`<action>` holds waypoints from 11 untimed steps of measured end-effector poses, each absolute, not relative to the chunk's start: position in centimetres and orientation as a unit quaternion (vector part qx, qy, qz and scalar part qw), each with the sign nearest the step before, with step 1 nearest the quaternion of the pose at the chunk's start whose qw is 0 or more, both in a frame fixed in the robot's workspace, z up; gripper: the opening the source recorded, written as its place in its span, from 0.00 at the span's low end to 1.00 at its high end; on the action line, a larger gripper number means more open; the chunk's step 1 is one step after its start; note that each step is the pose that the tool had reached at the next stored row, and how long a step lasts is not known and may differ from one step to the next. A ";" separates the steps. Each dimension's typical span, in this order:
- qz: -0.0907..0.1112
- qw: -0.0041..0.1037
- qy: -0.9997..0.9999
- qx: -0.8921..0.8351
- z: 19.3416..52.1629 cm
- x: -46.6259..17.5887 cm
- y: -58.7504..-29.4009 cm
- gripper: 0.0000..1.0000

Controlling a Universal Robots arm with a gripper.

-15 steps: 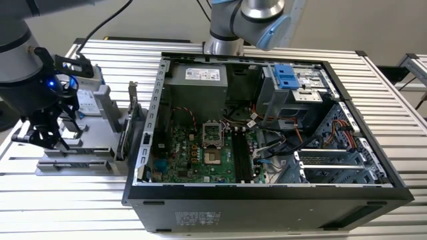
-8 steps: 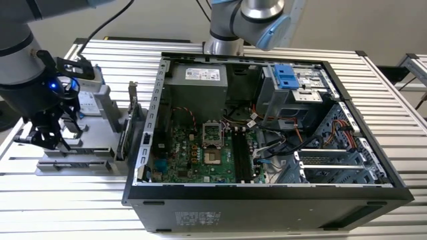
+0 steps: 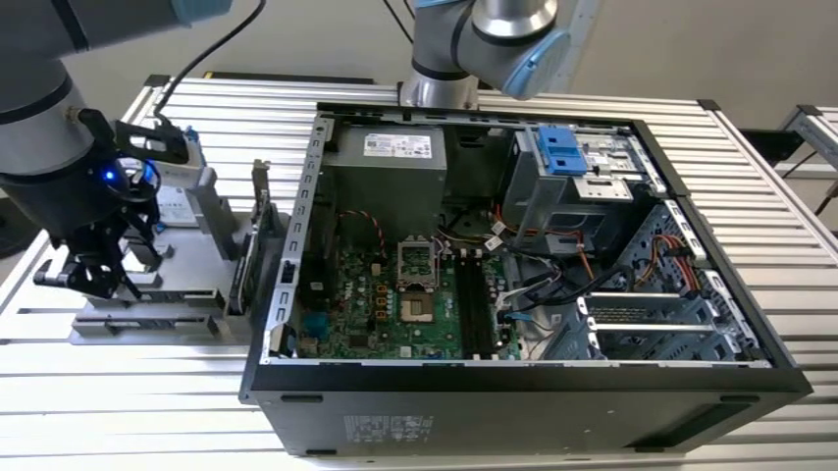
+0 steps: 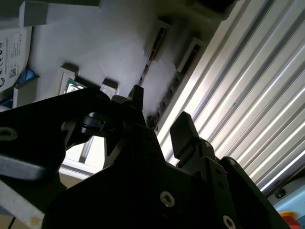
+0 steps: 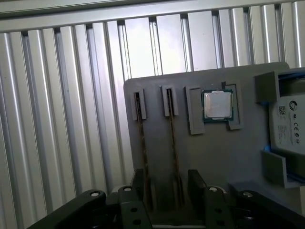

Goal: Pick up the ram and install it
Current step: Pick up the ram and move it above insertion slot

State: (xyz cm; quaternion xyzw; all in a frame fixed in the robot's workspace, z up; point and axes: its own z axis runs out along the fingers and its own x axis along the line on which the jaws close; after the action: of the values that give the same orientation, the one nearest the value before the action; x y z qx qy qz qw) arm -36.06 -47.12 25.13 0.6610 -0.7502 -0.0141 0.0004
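Note:
Two ram sticks stand on edge in slots of a grey holder plate [image 5: 214,157]. In the first wrist view, one ram [image 5: 173,136] runs down between my fingers and the other ram [image 5: 142,138] lies close beside one finger [image 5: 138,183]. My gripper [image 5: 167,191] is open just above them, and nothing is gripped. In the second wrist view the gripper [image 4: 162,119] straddles a dark ram stick [image 4: 167,93]. In the exterior view the gripper [image 3: 94,277] hangs over the holder [image 3: 144,319], at that view's left of the open computer case [image 3: 524,378].
A square silver processor [image 5: 218,105] and a hard drive [image 5: 288,129] with blue brackets share the holder. The case's motherboard [image 3: 392,304] lies exposed with cables and a drive cage [image 3: 576,177] around it. Everything rests on a ribbed metal table [image 3: 131,412]. A second arm's base [image 3: 439,59] stands behind the case.

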 end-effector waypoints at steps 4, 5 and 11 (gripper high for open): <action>-0.014 0.000 -0.749 0.662 24.7 -36.1 -47.1 1.00; -0.014 0.000 -0.749 0.662 24.7 -36.1 -47.1 1.00; -0.014 0.000 -0.748 0.664 24.4 -36.1 -47.4 1.00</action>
State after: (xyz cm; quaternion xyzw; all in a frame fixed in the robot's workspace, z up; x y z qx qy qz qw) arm -36.13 -47.39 24.44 0.6636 -0.7480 -0.0141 0.0005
